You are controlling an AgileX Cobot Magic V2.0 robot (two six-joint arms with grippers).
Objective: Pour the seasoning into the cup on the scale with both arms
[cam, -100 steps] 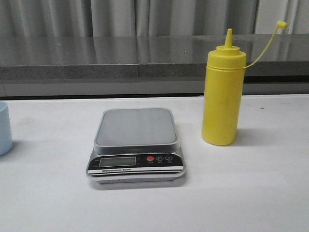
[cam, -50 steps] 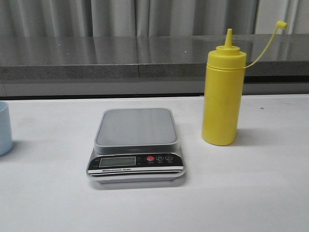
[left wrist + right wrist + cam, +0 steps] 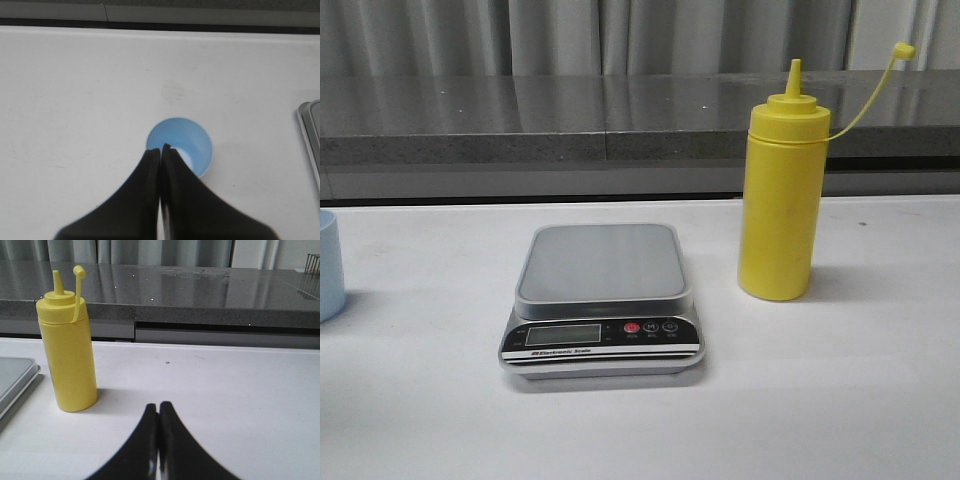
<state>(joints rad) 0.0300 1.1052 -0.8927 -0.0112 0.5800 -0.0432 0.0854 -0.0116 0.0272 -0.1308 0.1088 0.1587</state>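
Note:
The yellow seasoning bottle (image 3: 778,200) stands upright on the white table to the right of the scale (image 3: 603,300), its cap hanging off a thin tether. It also shows in the right wrist view (image 3: 67,347). The light blue cup (image 3: 328,265) stands at the far left edge of the front view, half cut off. In the left wrist view the cup (image 3: 187,142) is upright and empty, just beyond my shut left gripper (image 3: 161,148), whose tips overlap its rim. My right gripper (image 3: 158,406) is shut and empty, to the right of the bottle and apart from it. Neither gripper shows in the front view.
A grey stone counter ledge (image 3: 620,120) runs along the back of the table, with curtains behind it. The scale's platform (image 3: 603,262) is bare; its corner shows in the left wrist view (image 3: 312,135) and in the right wrist view (image 3: 15,377).

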